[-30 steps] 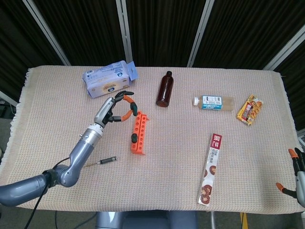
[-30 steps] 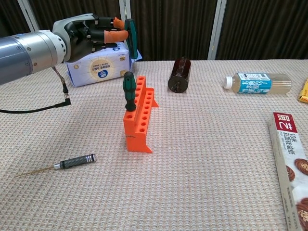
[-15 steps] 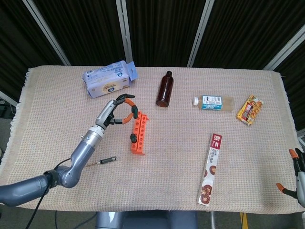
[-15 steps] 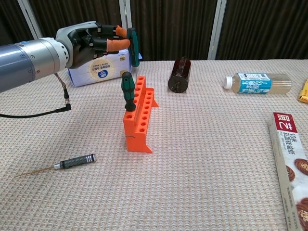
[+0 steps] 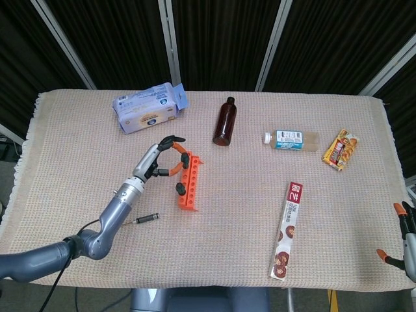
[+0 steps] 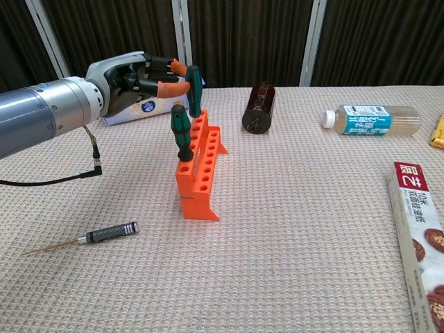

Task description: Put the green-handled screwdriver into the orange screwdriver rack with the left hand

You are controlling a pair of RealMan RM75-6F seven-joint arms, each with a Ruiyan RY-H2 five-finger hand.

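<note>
Green-handled screwdriver sits pinched in my left hand, fingertips closed on the handle, tool roughly upright over the far end of the orange screwdriver rack. From the chest camera its lower end looks level with the rack's top edge, but I cannot tell whether the tip has found a hole; the head view is too small to settle it.

I judge this as the insertion step, nearly home. To do it well I would keep the shaft vertical, line it over one far hole, and lower straight down with no sideways push, since the rack looks light and could tip or slide on the woven cloth. I would loosen the fingers only once the handle stands by itself.

A second green screwdriver already stands in a nearer hole, close beside my fingers, so I want to stay clear of it when backing away.

My right hand shows only at the head view's edge, well apart from the work; I cannot tell how its fingers lie.

Further out: a black-handled precision driver lies on the cloth near the front, a tissue pack behind my hand, a brown bottle beyond the rack.
</note>
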